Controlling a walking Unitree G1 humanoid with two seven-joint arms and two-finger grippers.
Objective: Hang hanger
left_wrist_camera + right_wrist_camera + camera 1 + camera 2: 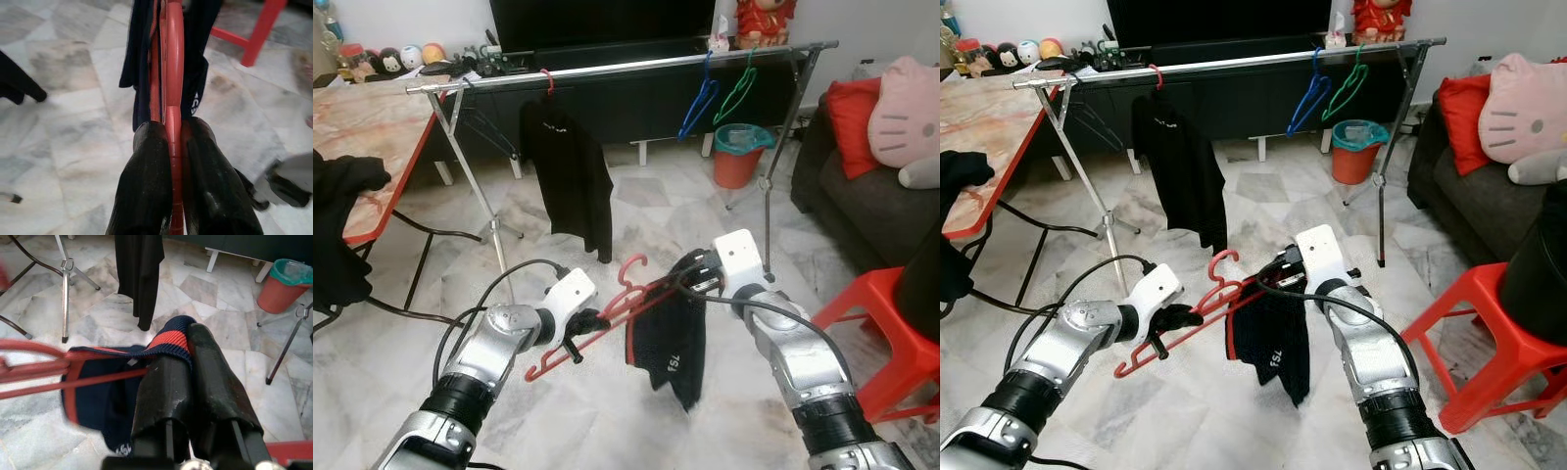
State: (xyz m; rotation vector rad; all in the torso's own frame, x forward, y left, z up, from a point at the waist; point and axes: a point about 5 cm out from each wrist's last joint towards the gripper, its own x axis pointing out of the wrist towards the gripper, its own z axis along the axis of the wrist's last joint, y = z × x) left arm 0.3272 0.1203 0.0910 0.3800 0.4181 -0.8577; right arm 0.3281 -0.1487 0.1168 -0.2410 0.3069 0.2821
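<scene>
Left wrist: hanger [171,73] hook unseen.

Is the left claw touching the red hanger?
Touching. The left wrist view shows the left claw shut on the red hanger, fingers pressed against both sides.

Orange bin [738,155] by the sofa [862,186] — red stool [886,328] nearer
</scene>
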